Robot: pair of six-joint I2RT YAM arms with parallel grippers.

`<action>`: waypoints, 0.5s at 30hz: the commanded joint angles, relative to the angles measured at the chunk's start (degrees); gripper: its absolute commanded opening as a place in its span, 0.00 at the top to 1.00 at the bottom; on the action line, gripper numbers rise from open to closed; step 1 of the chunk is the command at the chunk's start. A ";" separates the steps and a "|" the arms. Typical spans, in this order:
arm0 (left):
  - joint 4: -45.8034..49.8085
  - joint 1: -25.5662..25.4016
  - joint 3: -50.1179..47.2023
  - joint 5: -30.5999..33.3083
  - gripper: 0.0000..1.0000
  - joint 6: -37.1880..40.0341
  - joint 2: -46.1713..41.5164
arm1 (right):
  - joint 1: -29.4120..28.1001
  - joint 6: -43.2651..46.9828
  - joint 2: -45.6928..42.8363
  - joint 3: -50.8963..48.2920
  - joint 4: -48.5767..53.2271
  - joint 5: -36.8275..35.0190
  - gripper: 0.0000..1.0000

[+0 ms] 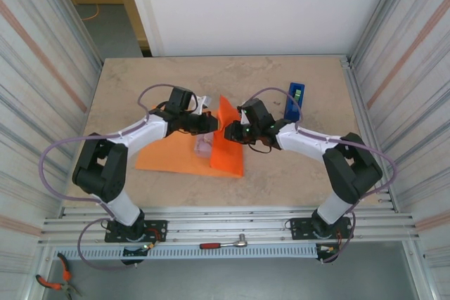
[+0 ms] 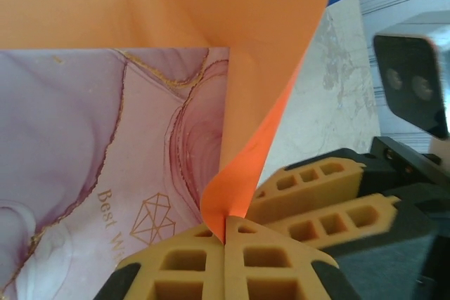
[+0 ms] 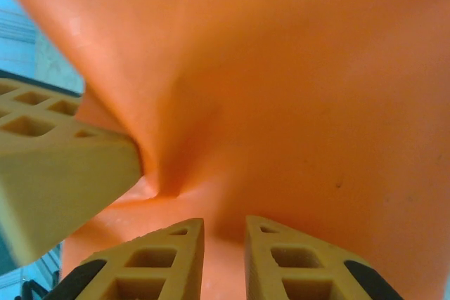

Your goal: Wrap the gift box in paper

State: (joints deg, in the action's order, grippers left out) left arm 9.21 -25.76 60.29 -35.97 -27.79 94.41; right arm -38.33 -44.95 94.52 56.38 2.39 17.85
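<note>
The paper (image 1: pixel 165 159) is spread on the tabletop (image 1: pixel 140 89), the gift box (image 2: pixel 105 159) laid upon it. A flap is held upright beside the box, pinched in the closed left gripper (image 2: pixel 225 238), presumably for folding over. The nearly closed right gripper (image 3: pixel 225 247) does not yet grip it. A tape dispenser (image 1: pixel 295 100) is set well clear.
</note>
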 commanded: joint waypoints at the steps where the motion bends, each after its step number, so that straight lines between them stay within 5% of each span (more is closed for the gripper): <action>1: 0.78 1.66 -0.88 1.84 0.88 1.11 -3.94 | -0.82 -0.54 2.50 1.17 -0.96 0.24 0.81; 8: 3.75 5.86 -2.52 6.60 0.31 1.53 -6.92 | -1.32 -0.77 3.97 0.65 -1.56 0.65 0.84; 15: 3.92 6.05 -3.16 7.59 0.05 2.65 -4.22 | -1.36 -0.95 4.44 0.66 -1.67 0.97 0.84</action>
State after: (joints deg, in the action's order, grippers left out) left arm 12.21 -19.57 58.22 -29.26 -26.28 89.45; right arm -39.09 -44.97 97.17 56.51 -0.25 18.09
